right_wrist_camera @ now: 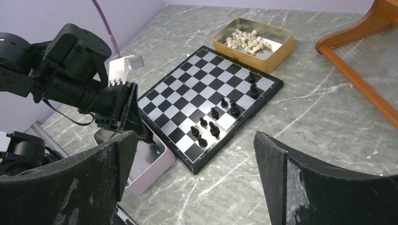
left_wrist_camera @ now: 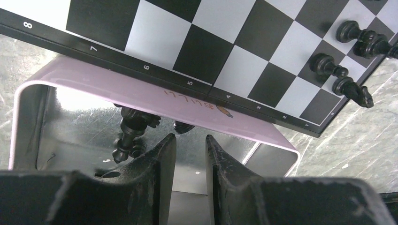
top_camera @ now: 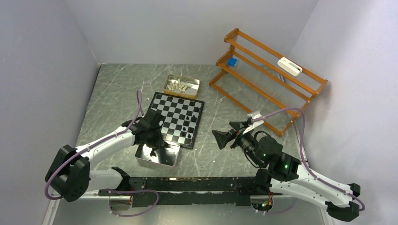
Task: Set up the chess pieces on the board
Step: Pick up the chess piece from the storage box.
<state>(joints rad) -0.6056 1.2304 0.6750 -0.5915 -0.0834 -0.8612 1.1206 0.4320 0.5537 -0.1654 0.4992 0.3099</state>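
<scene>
From the overhead camera, the left arm stretches forward from its base and bends down at the wrist. The left gripper (top_camera: 152,136) hangs over the far end of a shallow rectangular silver metal tray (top_camera: 172,161), just beside the near edge of the flat black-and-white chequered board (top_camera: 174,112). The right arm is folded back on itself, with the right gripper (top_camera: 228,132) raised over bare marble to the right of the board and aimed leftward. A few glossy black chess pieces (top_camera: 190,124) stand on the board's right side. The cream-white chess pieces (top_camera: 179,85) lie heaped in a gold-coloured tin (top_camera: 195,89) just beyond its far edge.

Through the left wrist camera, the two dark fingers (left_wrist_camera: 162,159) stand only narrowly parted. Bare tray floor shows between them and nothing is gripped. Two or three black pieces lie by the tray's far wall, half hidden under its rim, and their kind is hard to tell. The frame cuts off most of the board.

At the right wrist, the jaws are spread wide and empty, framing the board between them. The left arm's gripper hides a small part of the tray.
</scene>
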